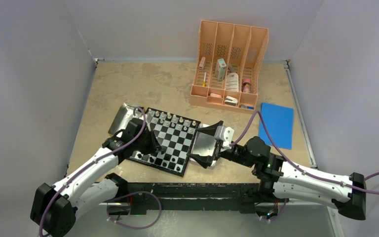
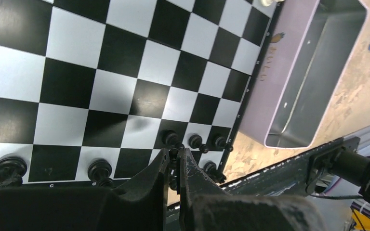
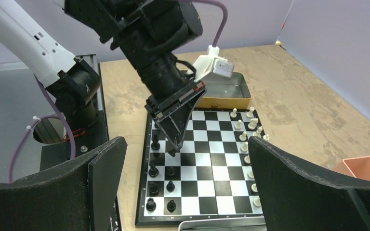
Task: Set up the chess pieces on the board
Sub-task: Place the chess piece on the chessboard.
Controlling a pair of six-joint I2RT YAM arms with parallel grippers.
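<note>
The board (image 1: 177, 140) lies in the middle of the table. Silvery-white chess pieces (image 1: 170, 118) stand along its far edge, and black chess pieces (image 3: 154, 171) along its near edge. My left gripper (image 1: 156, 148) is shut on a small black piece (image 2: 174, 156), held just above a near-row square among the other black pieces (image 2: 195, 141). From the right wrist view, that piece (image 3: 172, 153) hangs at the tips of the left fingers (image 3: 176, 127). My right gripper (image 1: 206, 143) is wide open and empty, hovering right of the board.
One silver metal tray (image 1: 122, 118) lies at the board's far left corner, and another (image 2: 313, 72) lies against its right side, under my right gripper. A peach desk organizer (image 1: 229, 64) with small items stands at the back. A blue pad (image 1: 276, 124) lies at the right.
</note>
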